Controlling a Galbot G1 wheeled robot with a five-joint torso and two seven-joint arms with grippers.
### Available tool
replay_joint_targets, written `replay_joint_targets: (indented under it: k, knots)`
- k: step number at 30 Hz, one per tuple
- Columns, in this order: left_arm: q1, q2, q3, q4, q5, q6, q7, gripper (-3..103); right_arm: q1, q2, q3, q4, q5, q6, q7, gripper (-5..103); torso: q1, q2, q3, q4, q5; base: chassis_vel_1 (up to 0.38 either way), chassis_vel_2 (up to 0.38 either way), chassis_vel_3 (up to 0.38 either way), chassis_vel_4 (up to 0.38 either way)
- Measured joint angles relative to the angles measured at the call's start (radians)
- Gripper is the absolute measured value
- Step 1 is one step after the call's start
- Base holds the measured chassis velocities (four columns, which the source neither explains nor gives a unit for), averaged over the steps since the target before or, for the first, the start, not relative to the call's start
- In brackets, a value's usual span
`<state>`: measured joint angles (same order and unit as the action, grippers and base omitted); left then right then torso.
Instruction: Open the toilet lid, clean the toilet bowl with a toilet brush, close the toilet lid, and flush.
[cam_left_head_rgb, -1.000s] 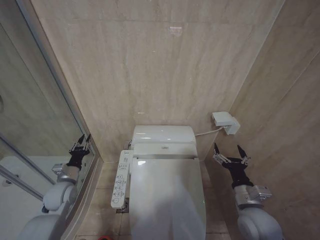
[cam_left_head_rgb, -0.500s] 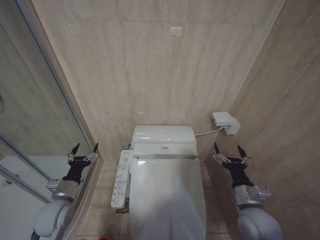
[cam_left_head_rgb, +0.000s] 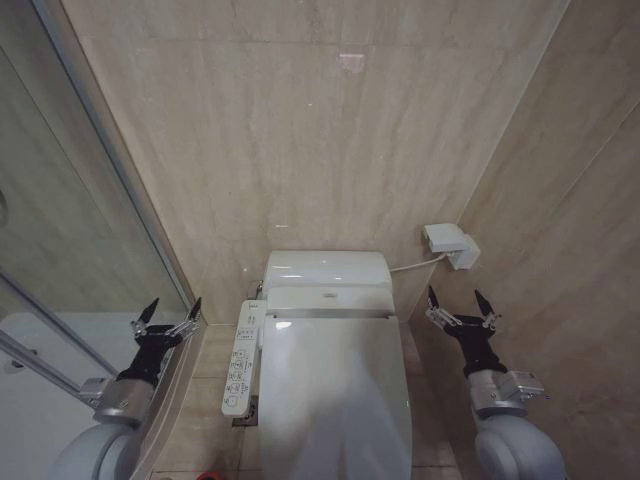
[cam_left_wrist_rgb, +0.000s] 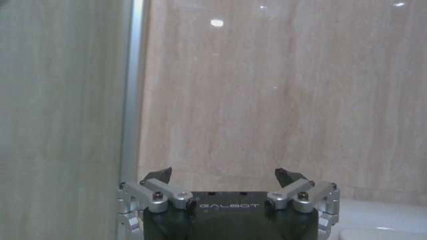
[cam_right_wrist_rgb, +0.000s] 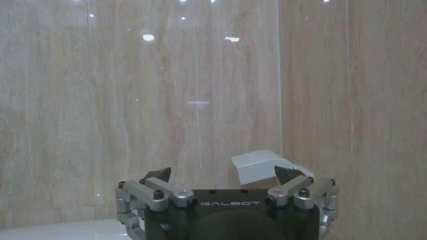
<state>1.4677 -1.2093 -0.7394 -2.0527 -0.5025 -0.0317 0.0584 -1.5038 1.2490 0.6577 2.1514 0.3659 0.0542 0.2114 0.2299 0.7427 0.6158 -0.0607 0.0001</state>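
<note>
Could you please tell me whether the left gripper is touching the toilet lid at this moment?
Apart. In the head view the left gripper stands open beside the glass partition, with floor tiles and the button panel lying between it and the closed toilet lid.

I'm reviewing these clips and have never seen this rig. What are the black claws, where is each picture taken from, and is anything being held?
A two-armed robot faces a toilet. The head camera looks down: the toilet lid is shut, a button panel at its side, a white wall box behind. The claws are its grippers. The left gripper is raised by the glass partition, the right gripper by the right wall. The other two pictures come from wrist cameras, looking past each gripper at the wall. Both are open and hold nothing.
</note>
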Motion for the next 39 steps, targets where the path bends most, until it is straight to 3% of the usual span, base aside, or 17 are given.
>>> replay_joint_targets:
  k: [14,26,39]
  knots:
    - [0.144,-0.026,-0.046,-0.075,0.015,0.007,-0.057,100,0.000,0.000,0.000,0.000,0.000,0.000,0.000,100,0.000,0.000,0.000,0.0000,-0.0001,0.000,0.000,0.000,0.000]
    - [0.205,-0.016,-0.074,-0.106,0.068,-0.047,0.033,100,0.000,0.000,0.000,0.000,0.000,0.000,0.000,100,0.000,0.000,0.000,0.0000,-0.0001,0.000,0.000,0.000,0.000]
    - [0.216,-0.035,-0.063,-0.128,0.085,-0.052,0.032,100,0.000,0.000,0.000,0.000,0.000,0.000,0.000,100,0.000,0.000,0.000,-0.0001,0.0000,0.000,0.000,0.000,0.000]
